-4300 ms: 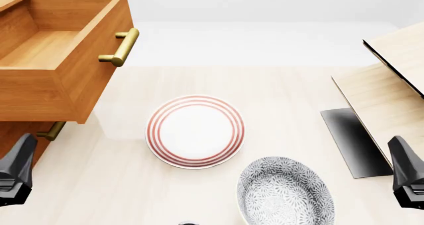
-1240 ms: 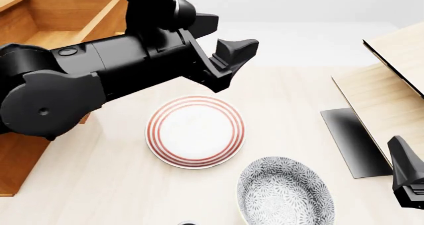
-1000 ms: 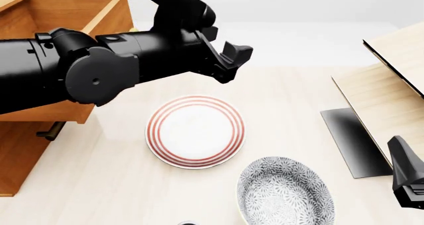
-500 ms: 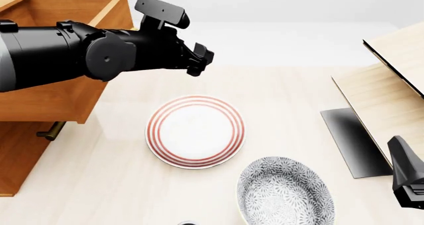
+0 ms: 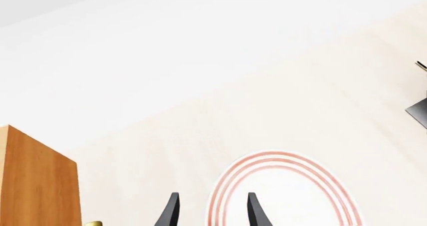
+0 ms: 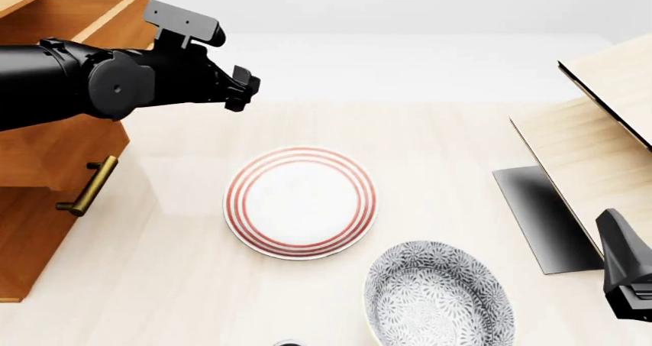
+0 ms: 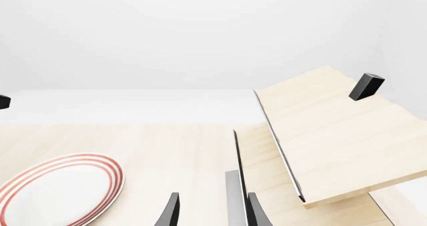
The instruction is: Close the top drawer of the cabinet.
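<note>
The cabinet (image 6: 26, 239) stands at the left edge. Its top drawer (image 6: 72, 151) still sticks out a little, with its open box visible at the top left. The drawer's front and brass handle are hidden behind my left arm. My left gripper (image 6: 243, 90) is open and empty, just right of the drawer's front; whether the arm touches the front I cannot tell. In the left wrist view the left gripper (image 5: 210, 211) points past a wooden corner (image 5: 33, 181). The lower drawer's brass handle (image 6: 87, 185) shows in full. My right gripper (image 6: 621, 273) is open at the right edge, and it also shows in the right wrist view (image 7: 210, 211).
A red-ringed white plate (image 6: 301, 201) lies mid-table, also in the left wrist view (image 5: 287, 196) and right wrist view (image 7: 53, 191). A grey patterned bowl (image 6: 438, 292) sits near the front. Pale light-wood panels (image 6: 601, 170) and a dark mat (image 6: 540, 216) are at the right.
</note>
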You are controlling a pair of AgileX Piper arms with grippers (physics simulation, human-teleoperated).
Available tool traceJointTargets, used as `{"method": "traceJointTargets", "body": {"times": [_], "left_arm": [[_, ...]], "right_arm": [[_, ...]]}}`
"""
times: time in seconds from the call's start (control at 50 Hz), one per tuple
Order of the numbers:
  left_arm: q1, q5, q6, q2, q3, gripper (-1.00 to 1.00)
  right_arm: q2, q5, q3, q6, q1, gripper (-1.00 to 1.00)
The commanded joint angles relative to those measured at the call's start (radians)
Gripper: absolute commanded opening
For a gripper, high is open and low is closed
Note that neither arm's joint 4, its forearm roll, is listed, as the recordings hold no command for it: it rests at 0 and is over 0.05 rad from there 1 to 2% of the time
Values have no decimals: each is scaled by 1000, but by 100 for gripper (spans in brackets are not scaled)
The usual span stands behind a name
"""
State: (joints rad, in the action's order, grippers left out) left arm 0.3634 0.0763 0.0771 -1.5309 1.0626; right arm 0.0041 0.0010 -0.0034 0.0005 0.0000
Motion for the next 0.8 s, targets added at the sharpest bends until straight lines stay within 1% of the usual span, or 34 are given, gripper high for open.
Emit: {"method": "traceJointTargets", "body": {"times": [0.02, 0.16, 0.32, 0.46, 0.54, 0.8], "left_arm": [[-90, -4, 18, 18, -28, 100], [-167, 18, 0, 63, -24, 100], [-246, 16, 13, 96, -44, 100], [-289, 18, 7, 119, -60, 100], [-312, 3, 14, 120, -84, 100], [-393, -8, 19, 131, -97, 100]], "right_arm": [[0, 0, 0, 0, 0, 100], [0, 0, 0, 0, 0, 100], [0, 0, 0, 0, 0, 100], [0, 0, 0, 0, 0, 100], [0, 0, 0, 0, 0, 100], [0, 0, 0, -1, 1, 100]]}}
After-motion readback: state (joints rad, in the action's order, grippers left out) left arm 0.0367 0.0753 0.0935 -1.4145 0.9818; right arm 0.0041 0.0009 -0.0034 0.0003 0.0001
